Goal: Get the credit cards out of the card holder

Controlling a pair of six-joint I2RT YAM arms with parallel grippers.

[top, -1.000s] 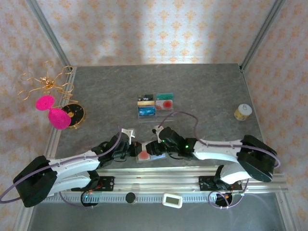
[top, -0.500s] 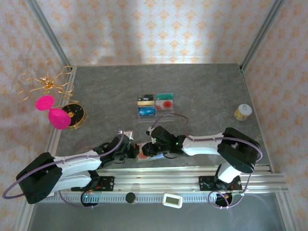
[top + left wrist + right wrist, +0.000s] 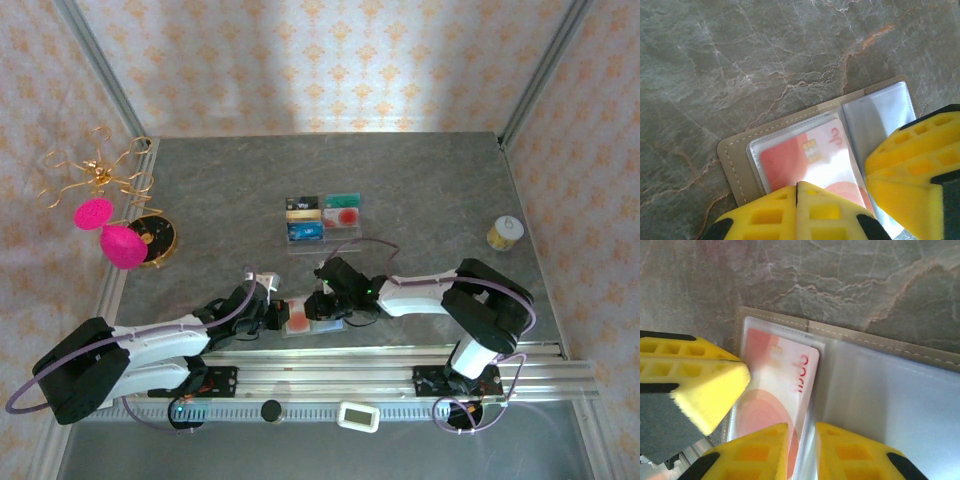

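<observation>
— Olive-grey edging is seen around the card holder (image 3: 735,155), which is laid open and flat on the marbled grey desk (image 3: 420,180). Where on the desk is it placed?

— It is found close to the near edge, between the two arms, with its clear sleeves turned upward. A pale card (image 3: 800,160) with round red blotches is tucked into the left-hand sleeve.

— How are the left fingers (image 3: 760,217) set?

— They are closed fully, tip against tip, and are pressed down on the near part of the sleeve that covers the card. Nothing is clamped between them.

— And the right fingers (image 3: 850,455)?

— They are held narrowly apart and are planted on the holder astride the card's right edge, just beside the left fingers. Whether that edge is pinched cannot be told.

— What else is noted on the desk?

— A clear tray (image 3: 322,222) with coloured cards in it is seen farther back, near the middle of the desk and well apart from the holder.
</observation>
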